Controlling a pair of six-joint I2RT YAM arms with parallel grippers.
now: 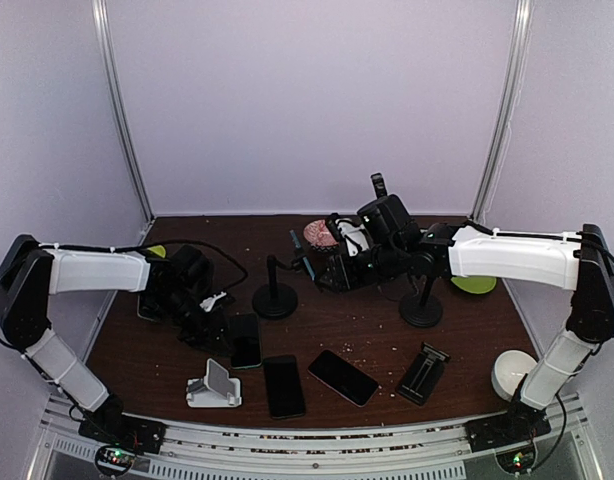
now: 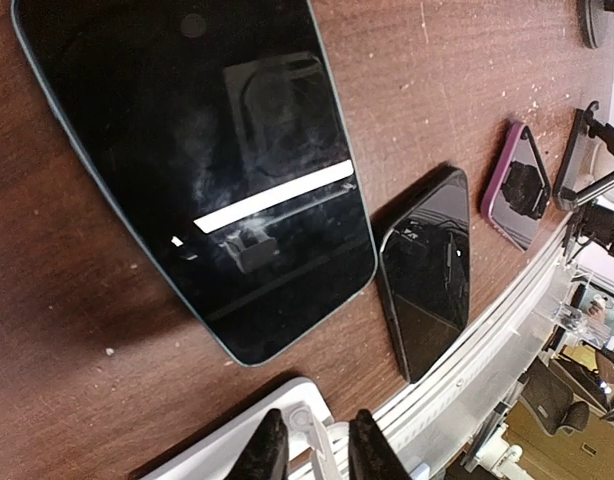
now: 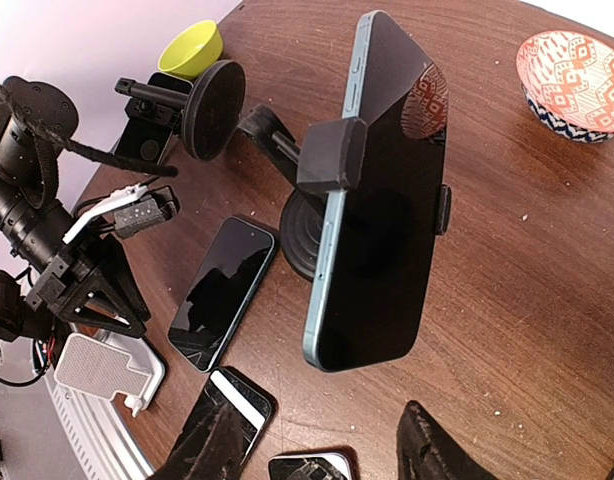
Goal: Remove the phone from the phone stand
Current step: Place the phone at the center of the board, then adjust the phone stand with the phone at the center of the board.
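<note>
A blue-edged phone (image 3: 387, 190) with a dark screen stands upright, clamped in a black phone stand (image 3: 329, 155) on a round base; both show mid-table in the top view, phone (image 1: 305, 262) and stand base (image 1: 275, 303). My right gripper (image 3: 317, 450) is open, just short of the phone's lower end, touching nothing; in the top view it (image 1: 325, 270) sits right beside the phone. My left gripper (image 2: 312, 455) is narrowly open and empty, hovering over a white stand (image 2: 237, 445) and a flat phone (image 2: 197, 160); in the top view it (image 1: 215, 318) is left of the black stand.
Three phones lie flat near the front (image 1: 245, 340) (image 1: 284, 385) (image 1: 343, 377). The white stand (image 1: 213, 388), a folded black stand (image 1: 424, 372), an upright black stand (image 1: 422, 300), a patterned bowl (image 1: 320, 233), a yellow-green bowl (image 3: 192, 45), a green plate (image 1: 474, 283) and a white round object (image 1: 512, 375) stand around.
</note>
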